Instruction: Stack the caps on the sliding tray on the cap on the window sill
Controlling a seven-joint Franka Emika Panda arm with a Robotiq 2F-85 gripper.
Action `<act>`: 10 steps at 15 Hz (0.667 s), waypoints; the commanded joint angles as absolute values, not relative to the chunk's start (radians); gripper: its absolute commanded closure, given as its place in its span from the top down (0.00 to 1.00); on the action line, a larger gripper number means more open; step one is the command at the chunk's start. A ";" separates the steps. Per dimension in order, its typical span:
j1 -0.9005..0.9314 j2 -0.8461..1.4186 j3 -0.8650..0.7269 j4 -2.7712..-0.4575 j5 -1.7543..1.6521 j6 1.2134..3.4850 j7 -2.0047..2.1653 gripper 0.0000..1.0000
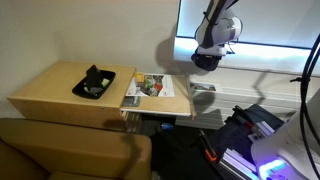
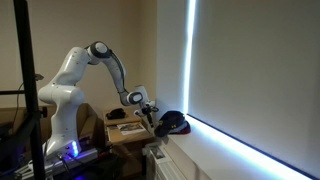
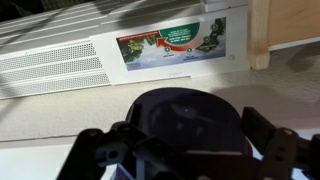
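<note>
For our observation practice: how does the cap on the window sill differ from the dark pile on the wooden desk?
The cap lies on the window sill near the gripper; the dark pile lies on the wooden desk, far from it. The cap is one rounded dome; the dark pile looks flatter and wider, its pieces too small to tell apart. Both are dark.

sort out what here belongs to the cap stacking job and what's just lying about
Belongs to the job:
- cap on the sill
- dark caps on the desk
- window sill
- end effector

Just lying about:
- colourful leaflet
- vent grille
</note>
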State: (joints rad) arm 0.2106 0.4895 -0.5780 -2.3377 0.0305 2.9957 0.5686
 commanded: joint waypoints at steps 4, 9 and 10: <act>0.234 0.580 -0.609 -2.299 0.028 2.902 0.619 1.00; 0.222 0.591 -0.615 -2.310 0.035 2.931 0.642 1.00; 0.222 0.594 -0.618 -2.308 0.035 2.931 0.647 1.00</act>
